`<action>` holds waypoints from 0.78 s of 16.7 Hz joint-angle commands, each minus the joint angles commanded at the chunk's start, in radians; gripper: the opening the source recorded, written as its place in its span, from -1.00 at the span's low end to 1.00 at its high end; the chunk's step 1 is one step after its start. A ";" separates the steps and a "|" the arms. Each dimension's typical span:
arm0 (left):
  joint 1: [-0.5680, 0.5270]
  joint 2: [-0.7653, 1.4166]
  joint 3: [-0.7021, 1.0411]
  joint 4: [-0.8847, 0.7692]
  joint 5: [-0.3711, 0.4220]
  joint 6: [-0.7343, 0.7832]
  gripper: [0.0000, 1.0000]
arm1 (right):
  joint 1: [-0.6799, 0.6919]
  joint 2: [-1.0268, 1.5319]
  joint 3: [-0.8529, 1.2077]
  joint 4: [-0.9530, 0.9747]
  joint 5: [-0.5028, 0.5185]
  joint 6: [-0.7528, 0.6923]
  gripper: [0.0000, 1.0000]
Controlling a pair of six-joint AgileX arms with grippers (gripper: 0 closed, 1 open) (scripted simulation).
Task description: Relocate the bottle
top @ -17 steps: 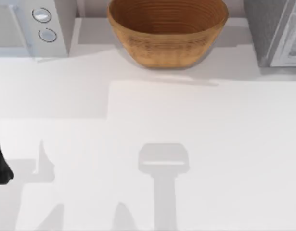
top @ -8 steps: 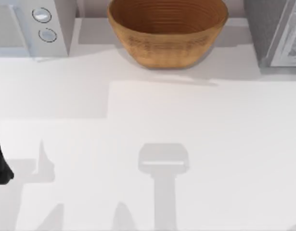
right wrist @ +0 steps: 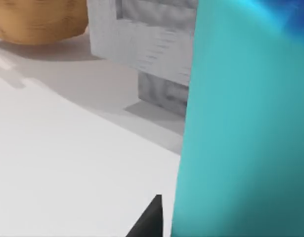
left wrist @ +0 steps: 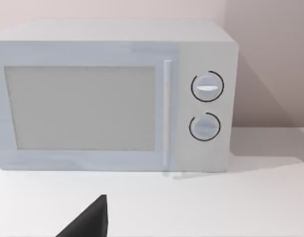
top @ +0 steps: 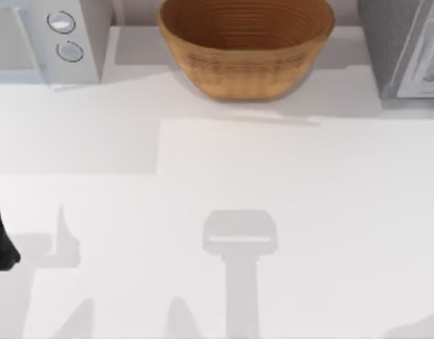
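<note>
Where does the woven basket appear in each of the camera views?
Top view: the woven basket stands at the back edge, in the middle, between the microwave and the grey cabinet.
Left wrist view: this camera faces the microwave instead.
Right wrist view: the basket is far off, beside the grey cabinet, past the bottle.
Shared landmark: the white table.

Bottle was cropped top and bottom, cap unseen. Basket and microwave ran past the top view's upper edge.
</note>
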 joint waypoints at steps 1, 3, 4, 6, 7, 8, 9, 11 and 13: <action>0.000 0.000 0.000 0.000 0.000 0.000 1.00 | -0.001 0.000 -0.001 0.004 0.002 0.003 -1.00; 0.000 0.000 0.000 0.000 0.000 0.000 1.00 | -0.001 0.000 -0.001 0.004 0.002 0.003 -1.00; 0.000 0.000 0.000 0.000 0.000 0.000 1.00 | -0.001 0.000 -0.001 0.004 0.002 0.003 -1.00; 0.000 0.000 0.000 0.000 0.000 0.000 1.00 | -0.001 0.000 -0.001 0.004 0.002 0.003 -0.70; 0.000 0.000 0.000 0.000 0.000 0.000 1.00 | -0.001 0.000 -0.001 0.004 0.002 0.003 -0.55; 0.000 0.000 0.000 0.000 0.000 0.000 1.00 | -0.001 0.000 -0.001 0.004 0.002 0.003 -0.40; 0.000 0.000 0.000 0.000 0.000 0.000 1.00 | -0.001 0.000 -0.001 0.004 0.002 0.003 -0.25; 0.000 0.000 0.000 0.000 0.000 0.000 1.00 | -0.001 0.000 -0.001 0.004 0.002 0.003 0.06; 0.000 0.000 0.000 0.000 0.000 0.000 1.00 | -0.001 0.000 -0.001 0.004 0.002 0.003 0.36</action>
